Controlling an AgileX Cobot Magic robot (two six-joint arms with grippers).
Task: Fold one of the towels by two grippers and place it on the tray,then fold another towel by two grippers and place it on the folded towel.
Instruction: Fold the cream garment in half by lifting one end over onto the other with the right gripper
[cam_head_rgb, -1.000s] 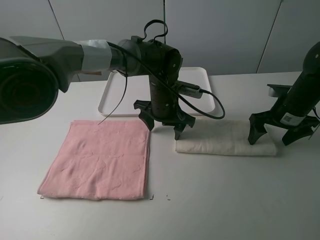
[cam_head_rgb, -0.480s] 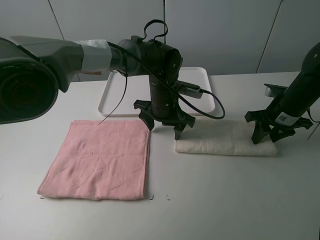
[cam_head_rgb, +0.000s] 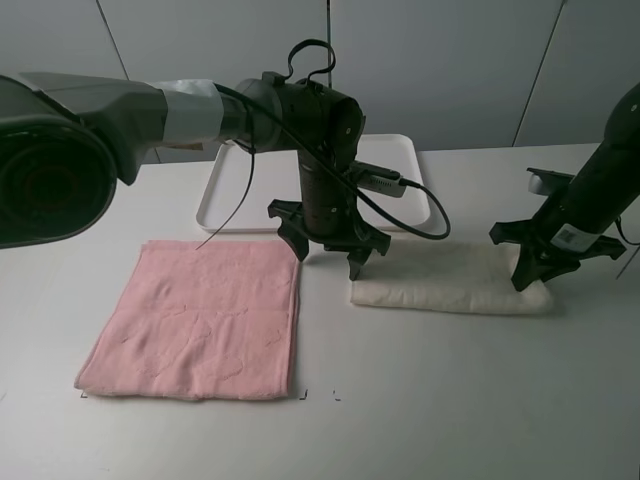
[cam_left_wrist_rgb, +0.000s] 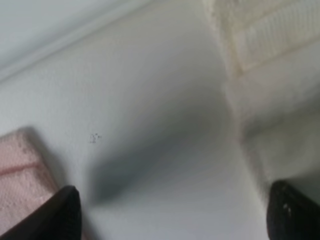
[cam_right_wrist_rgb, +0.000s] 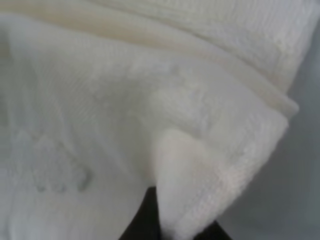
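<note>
The cream towel (cam_head_rgb: 440, 284) lies folded into a long strip at mid-right of the table. My right gripper (cam_head_rgb: 531, 276) is shut on its right end. The right wrist view shows a pinched ridge of that cream towel (cam_right_wrist_rgb: 150, 100) rising between the dark fingertips of the right gripper (cam_right_wrist_rgb: 175, 227). My left gripper (cam_head_rgb: 328, 258) hangs open just above the table, between the towel's left end and the pink towel (cam_head_rgb: 195, 320), which lies flat at the left. In the left wrist view the left gripper (cam_left_wrist_rgb: 175, 220) straddles bare table, pink towel (cam_left_wrist_rgb: 17, 167) on one side, cream towel (cam_left_wrist_rgb: 265, 70) on the other. The white tray (cam_head_rgb: 232, 185) sits behind, partly hidden by the left arm.
The left arm's thick black body and its looping cable (cam_head_rgb: 405, 215) hang over the tray's front edge. Grey wall panels stand behind the table. Small dark corner marks (cam_head_rgb: 304, 396) are on the tabletop near the pink towel's front right corner.
The right gripper's fingers have closed from wide open onto the cream towel's right end, bunching it a little. The left arm and the pink towel have not moved.
</note>
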